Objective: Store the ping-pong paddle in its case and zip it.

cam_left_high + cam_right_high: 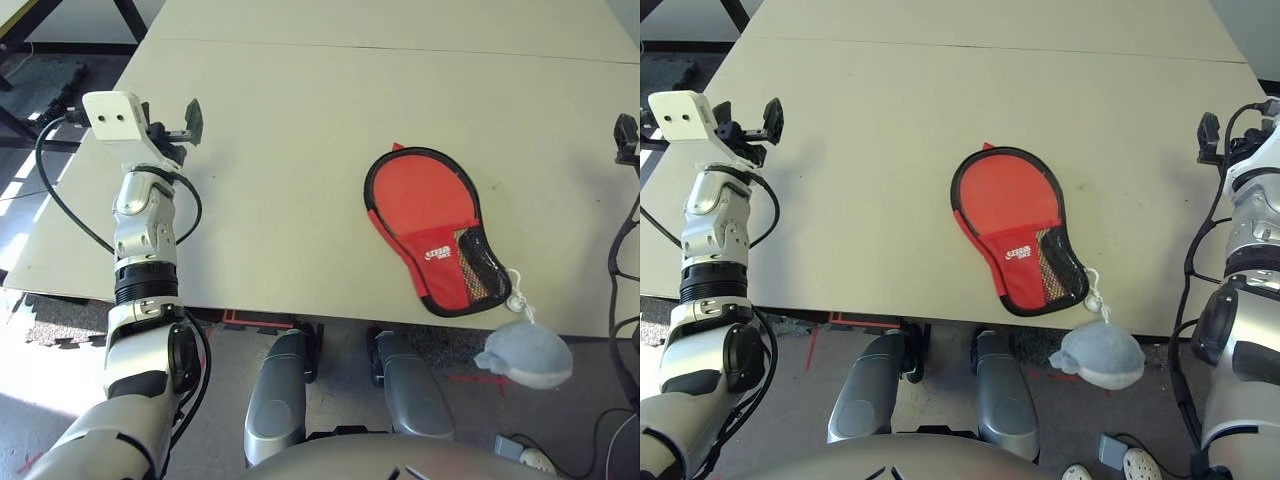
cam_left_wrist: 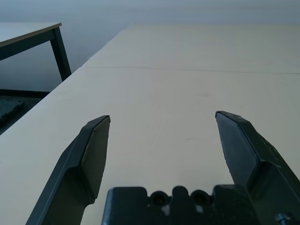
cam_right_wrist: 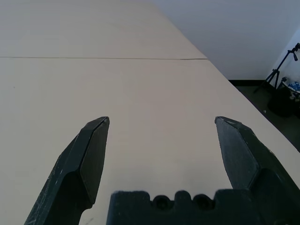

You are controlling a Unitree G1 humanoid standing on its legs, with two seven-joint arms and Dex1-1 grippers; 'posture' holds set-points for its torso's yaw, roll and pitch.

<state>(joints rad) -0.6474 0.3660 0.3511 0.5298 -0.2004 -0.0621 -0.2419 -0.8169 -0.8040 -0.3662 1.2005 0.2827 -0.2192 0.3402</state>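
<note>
Case: I've got the case (image 1: 1015, 235) lying flat near the table's (image 1: 890, 150) front edge, a little right of centre, round red end pointing away from me and the narrow end with the black mesh pocket and white logo toward me.
Paddle: I can't make out the paddle itself anywhere outside the case, and I can't tell whether it sits inside.
Pouch: a small pale grey pouch (image 1: 1098, 356) hangs off the table's front edge on a white cord (image 1: 1095, 297) from the case's narrow end.
Left gripper: my left gripper (image 2: 161, 133) is over the table's left edge, well apart from the case, fingers spread wide, nothing between them.
Right gripper: my right gripper (image 3: 161, 133) is out by the table's right edge, also spread wide and holding nothing, bare tabletop ahead of it.
</note>
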